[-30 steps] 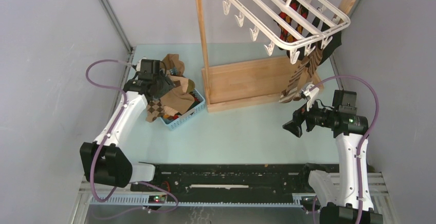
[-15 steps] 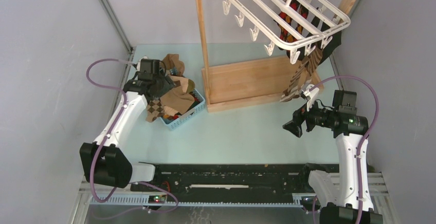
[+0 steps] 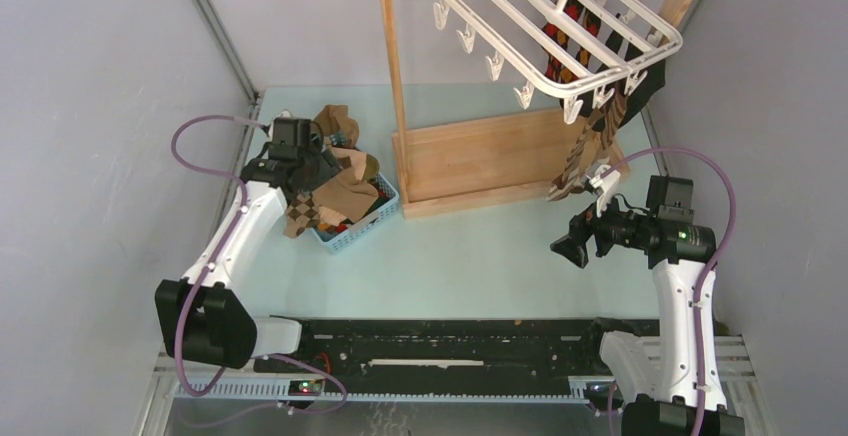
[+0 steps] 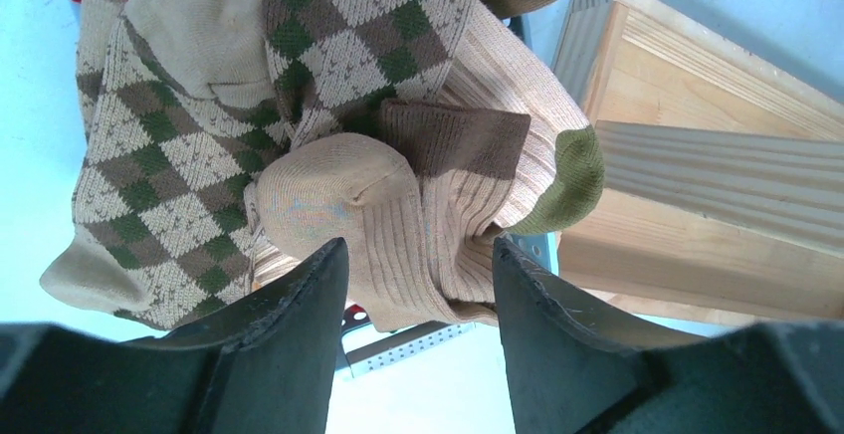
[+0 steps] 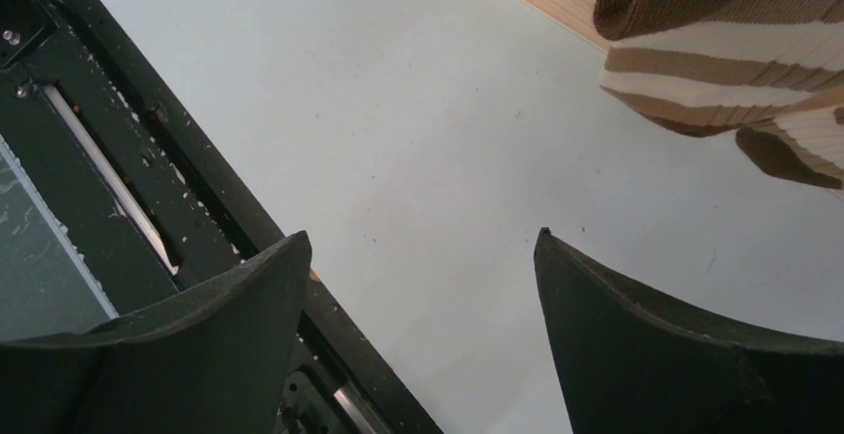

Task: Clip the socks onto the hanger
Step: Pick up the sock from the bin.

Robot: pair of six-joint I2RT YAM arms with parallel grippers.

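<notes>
Since prior frame: L arm nudged slightly, left of stand (image 3: 480,161); clipped striped sock (image 5: 717,26) swung a touch; R arm static. Loose socks (image 3: 335,196) lay heaped in basket (image 3: 365,226) just left of stand base. Hanger (image 3: 560,31) hung from stand's top rail, some socks clipped at its right end. Socks judged light, soft, floppy, apt to drag neighbours; best pinched at cuff or a raised fold. L arm reached fwd, wrist pitched down over heap. L gripper (image 4: 418,250) approx half open, straddling tan ribbed sock (image 4: 398,205), no grip seen. R gripper (image 5: 423,245) wide open, empty, well above table, off stand's front right corner.
</notes>
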